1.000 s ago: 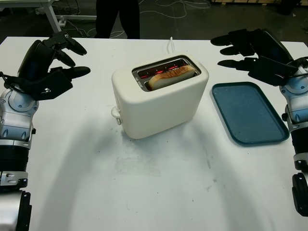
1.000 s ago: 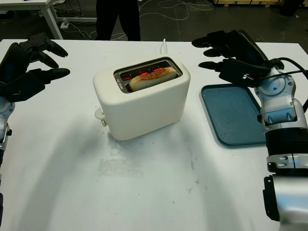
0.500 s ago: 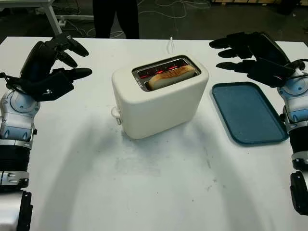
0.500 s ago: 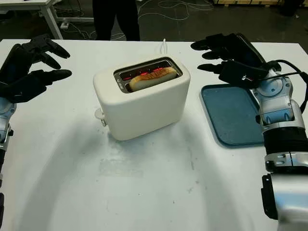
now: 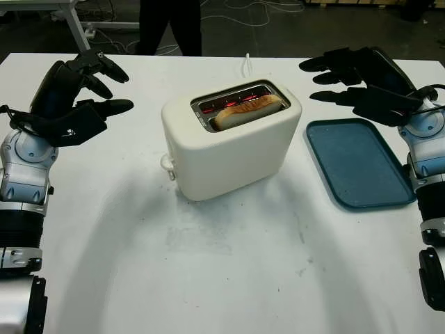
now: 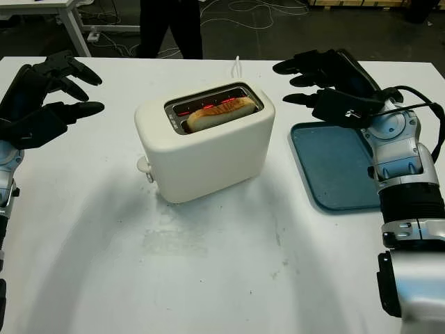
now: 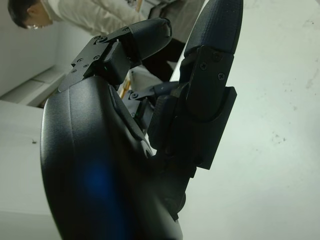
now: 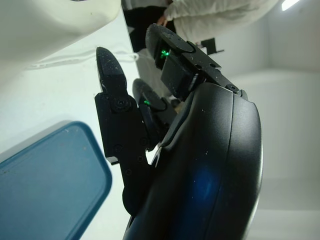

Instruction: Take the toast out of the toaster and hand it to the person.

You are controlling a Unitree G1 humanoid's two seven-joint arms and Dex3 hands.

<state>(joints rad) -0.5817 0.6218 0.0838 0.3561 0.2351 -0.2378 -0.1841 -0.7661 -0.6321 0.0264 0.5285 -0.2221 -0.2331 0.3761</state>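
Observation:
A cream toaster (image 5: 229,142) stands in the middle of the white table, its slots glowing red. A browned slice of toast (image 5: 247,111) sticks up out of the near slot. My left hand (image 5: 87,94) hovers open above the table to the left of the toaster, well apart from it. My right hand (image 5: 348,76) is open to the right of the toaster, above the far end of the tray. A person (image 5: 170,24) in dark trousers stands at the far edge of the table.
A blue tray (image 5: 358,163) lies flat to the right of the toaster. A white cord (image 5: 246,62) runs from the toaster off the table's far edge. Bare tabletop (image 5: 222,271) stretches in front of the toaster.
My right hand has drifted a little left, toward the toaster. The left hand has not moved. The person behind the table has shifted their legs. The toast has not moved.

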